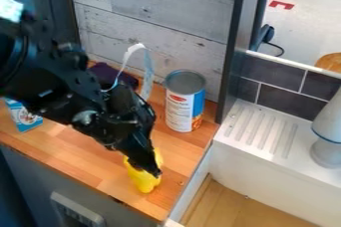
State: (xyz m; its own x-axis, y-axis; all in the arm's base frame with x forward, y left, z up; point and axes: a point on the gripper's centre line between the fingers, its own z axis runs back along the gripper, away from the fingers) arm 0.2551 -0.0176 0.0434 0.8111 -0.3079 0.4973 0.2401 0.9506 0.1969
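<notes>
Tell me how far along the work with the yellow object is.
Done: the black two-finger gripper looks lowered to the small yellow object.
In hand: it overlaps the object; I can't confirm a grip.
Left: any lifting or moving, apparently, as the object seems to rest on the brown wooden counter.

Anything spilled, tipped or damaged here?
Nothing stands out. The metal can with a white, blue and orange label stands upright; no spill shows on the wooden counter. The black gripper partly hides the yellow object.

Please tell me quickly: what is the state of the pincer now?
Pincer: at the yellow thing; open, closed or holding, it cannot be told.
</notes>
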